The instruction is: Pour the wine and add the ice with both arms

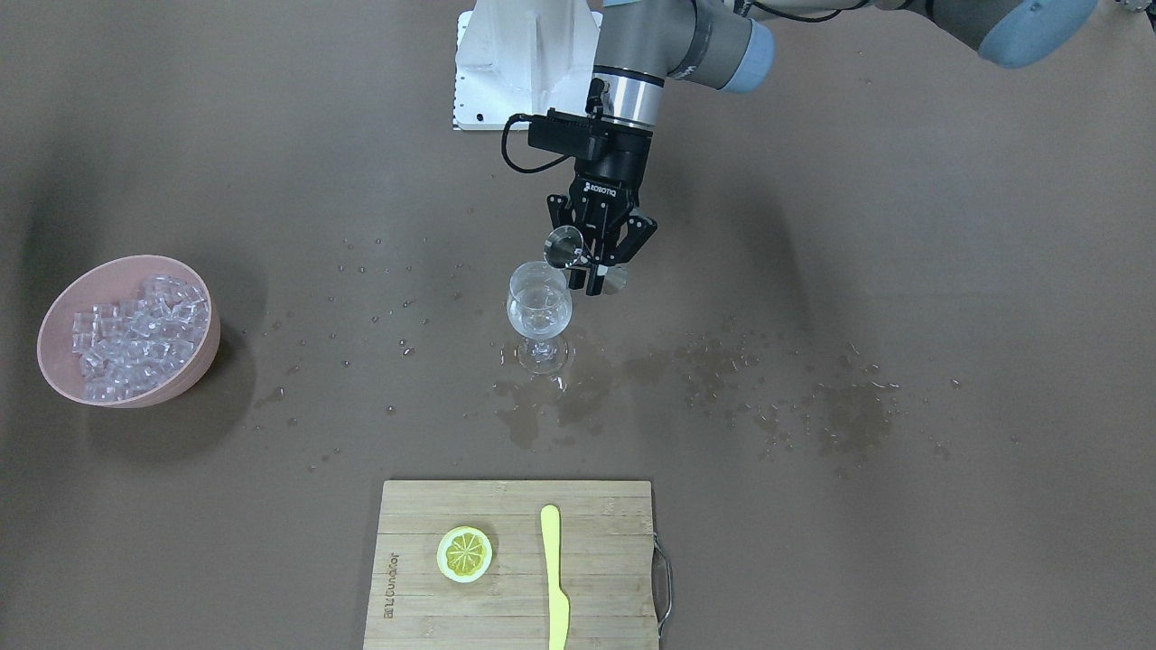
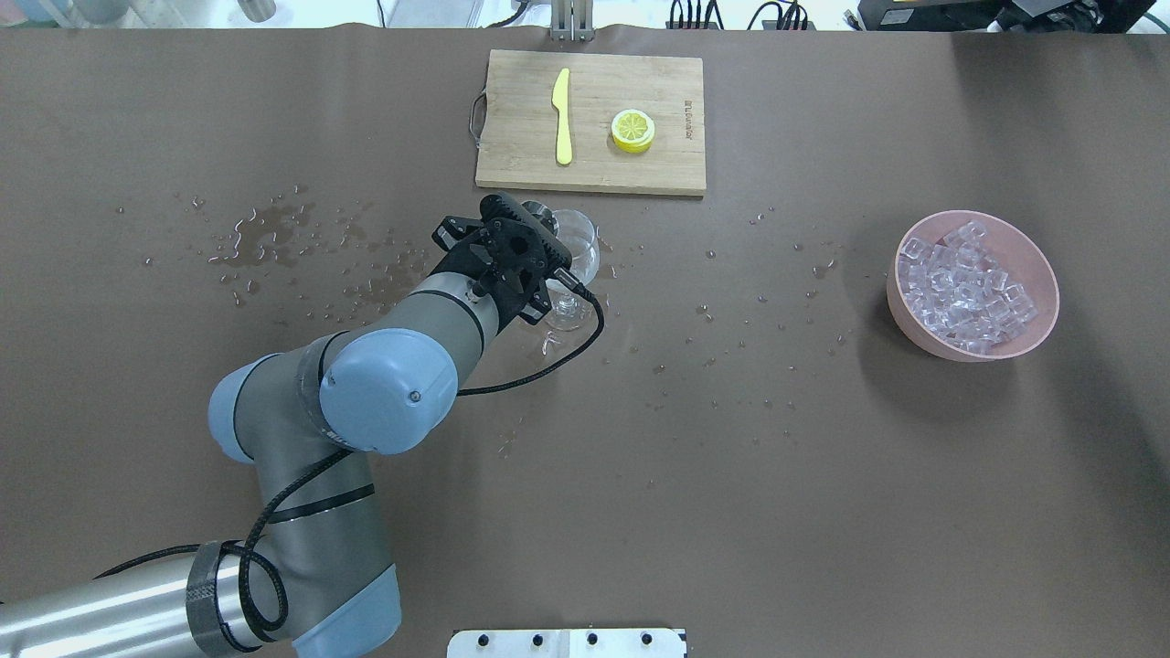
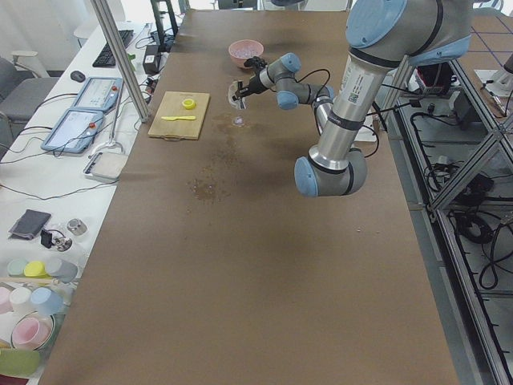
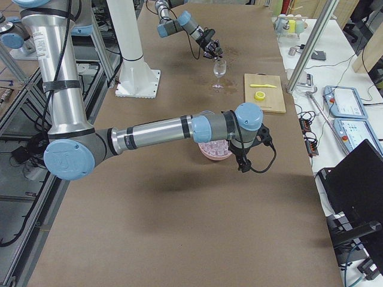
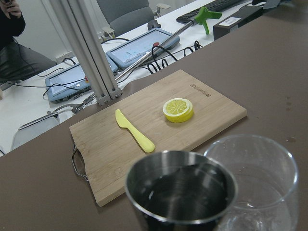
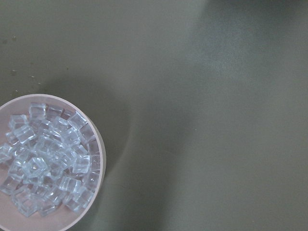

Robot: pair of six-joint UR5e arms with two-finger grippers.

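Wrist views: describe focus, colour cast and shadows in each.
Left wrist view: lemon slice and cutting board are crisp; the metal cup is cropped by the bottom edge, with highlights on the wine glass rim. Right wrist view: the table reads greenish-grey, and the pink bowl throws a soft shadow to its right.

On my feed the cup (image 5: 180,192) reads as shiny bare steel, the wine glass (image 1: 539,311) clear glossy glass, the ice (image 2: 964,288) glassy too. Board (image 2: 521,146) is matt grained wood, knife (image 2: 561,117) smooth yellow plastic, table cover (image 2: 823,457) dull brown.
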